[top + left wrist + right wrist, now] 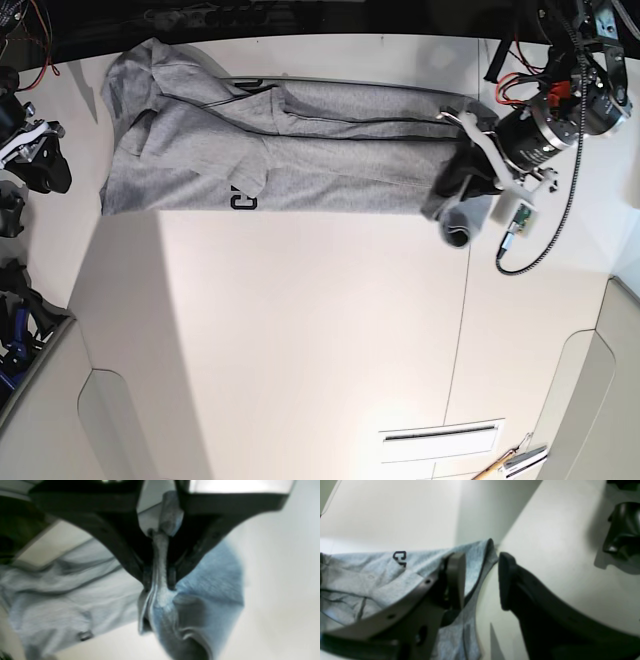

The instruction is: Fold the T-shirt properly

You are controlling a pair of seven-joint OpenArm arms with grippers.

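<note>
T-shirt (pixel 300 150) lettering: mostly folded under, only a few black capitals show.
Left pincer (pixel 160 580): blurred; upper body cut off by top edge.
Right pincer (pixel 481 580): base cut off below.
Tabletop (pixel 300 330) tools, bottom edge: too small to identify.

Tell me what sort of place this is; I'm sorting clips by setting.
Probably a robotics lab bench, not a home. A grey T-shirt lies on a bare white table, exposed wires run along the left gripper's arm, and tools sit at the table's edge.

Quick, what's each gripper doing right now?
Left gripper: closed on the T-shirt.
Right gripper: open, holding nothing, by the shirt's edge.
</note>
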